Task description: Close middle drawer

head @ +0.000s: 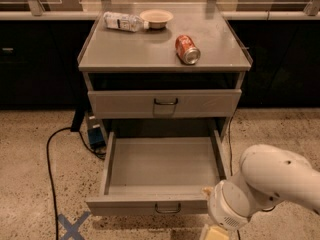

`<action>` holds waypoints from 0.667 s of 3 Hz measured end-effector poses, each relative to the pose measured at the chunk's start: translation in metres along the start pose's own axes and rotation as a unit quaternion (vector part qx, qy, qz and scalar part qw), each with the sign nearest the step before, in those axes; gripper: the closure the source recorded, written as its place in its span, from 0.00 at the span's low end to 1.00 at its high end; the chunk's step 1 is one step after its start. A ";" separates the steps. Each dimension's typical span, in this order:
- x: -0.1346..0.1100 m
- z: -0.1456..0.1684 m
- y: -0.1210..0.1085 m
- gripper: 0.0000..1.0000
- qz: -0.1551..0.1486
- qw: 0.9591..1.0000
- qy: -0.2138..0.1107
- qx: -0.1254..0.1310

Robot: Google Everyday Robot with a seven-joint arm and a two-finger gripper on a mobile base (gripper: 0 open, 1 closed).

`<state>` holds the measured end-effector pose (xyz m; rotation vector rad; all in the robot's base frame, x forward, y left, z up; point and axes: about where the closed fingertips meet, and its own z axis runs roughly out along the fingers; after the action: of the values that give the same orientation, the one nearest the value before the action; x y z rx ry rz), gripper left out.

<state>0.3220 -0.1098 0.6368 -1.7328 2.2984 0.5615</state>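
The middle drawer (162, 164) is pulled far out of the grey cabinet and is empty inside. Its short front panel (145, 205) faces me, with a small dark wire handle (167, 208) at its centre. My gripper (213, 232) is at the bottom edge of the view, just below and in front of the right end of that front panel. It is mostly cut off by the frame. The white arm and wrist (265, 184) reach in from the right, beside the drawer's front right corner.
Above the open drawer is a shut drawer front (165, 103) with a wire handle. The cabinet top (150, 49) holds a red can (187, 49) on its side, a plastic bottle (122, 21) and a small bowl (156, 18). A black cable (50, 164) runs over the floor at left, and a blue X (72, 226) is taped there.
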 end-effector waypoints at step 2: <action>0.020 0.083 0.009 0.00 0.030 0.999 -0.005 -0.026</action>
<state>0.3024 -0.0907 0.5550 -1.6829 2.3558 0.6449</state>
